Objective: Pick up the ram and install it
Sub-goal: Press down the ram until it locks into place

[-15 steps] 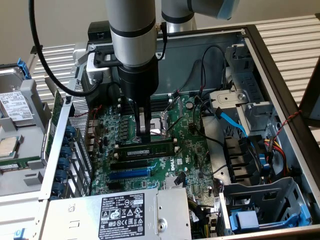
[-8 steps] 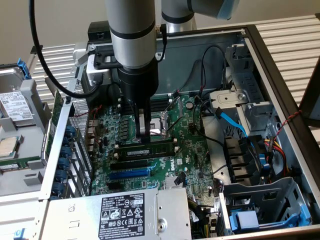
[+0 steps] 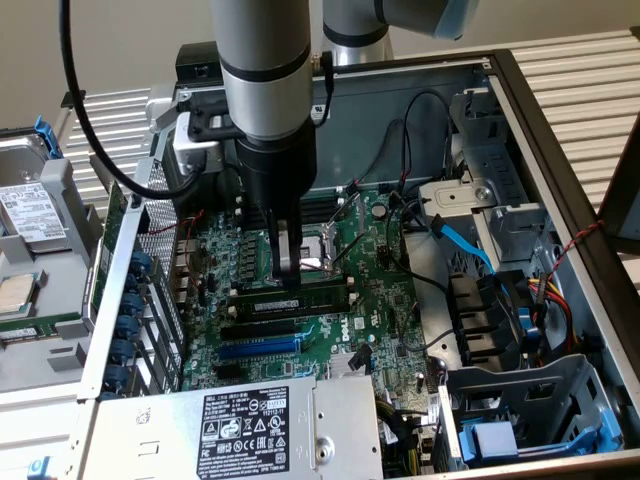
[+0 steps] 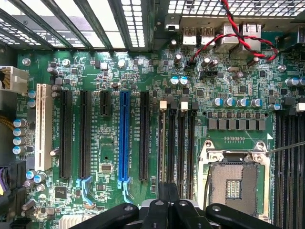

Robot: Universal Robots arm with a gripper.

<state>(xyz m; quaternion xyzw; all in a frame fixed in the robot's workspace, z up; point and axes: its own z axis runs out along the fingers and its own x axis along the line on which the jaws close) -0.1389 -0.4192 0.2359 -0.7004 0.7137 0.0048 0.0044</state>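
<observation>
In the exterior view, the pincer [image 3: 287, 270] is seen lowered into the open computer case [image 3: 520, 110], its fingers pressed together just above the ram [image 3: 300, 296], which lies lengthwise on the motherboard [image 3: 390, 300], beside the processor socket [image 3: 325, 245].

In the wrist view, the pincer [image 4: 164, 202] is seen directly over the memory slots [image 4: 177, 138], and the ram [image 4: 163, 143] is seen edge-on in one of them, reaching under the pincer.

The open computer case [image 3: 560, 150] lies on its side with the green motherboard [image 3: 380, 310] exposed. Near the board's centre sits the empty CPU socket [image 4: 233, 183], framed by a metal bracket. A blue expansion slot [image 4: 124, 136] runs parallel to several black expansion slots [image 4: 66, 133] and one white slot [image 4: 43, 126]. A twisted red-and-black cable [image 4: 238, 36] crosses the rear connectors. The power supply [image 3: 250, 425] carries a black label. A blue data cable [image 3: 465, 245] runs beside the drive cage [image 3: 520, 400].
</observation>
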